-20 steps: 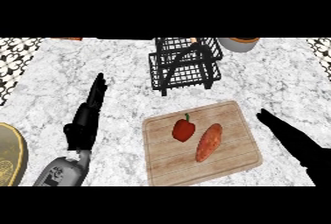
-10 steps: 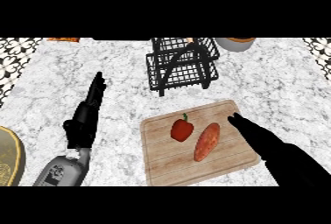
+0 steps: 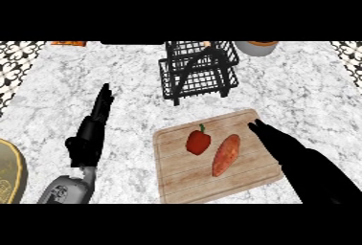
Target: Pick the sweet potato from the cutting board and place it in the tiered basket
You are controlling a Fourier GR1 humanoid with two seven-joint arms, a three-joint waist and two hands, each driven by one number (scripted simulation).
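Observation:
An orange sweet potato (image 3: 226, 155) lies on the wooden cutting board (image 3: 176, 184), to the right of a red bell pepper (image 3: 198, 142). My right hand (image 3: 283, 146) hovers over the board's right side, fingers straight and pointing up the view, just right of the sweet potato and apart from it. The black wire tiered basket (image 3: 198, 71) stands behind the board. My left hand (image 3: 92, 131) rests open on the counter at the left, fingers pointing up.
A yellowish plate (image 3: 8, 177) shows at the left edge. A round bowl (image 3: 256, 47) stands behind the basket at the right, and an orange thing (image 3: 68, 43) lies at the back left.
My right hand has moved left from the counter's right side onto the board's right part, close to the sweet potato. The left hand has stayed put.

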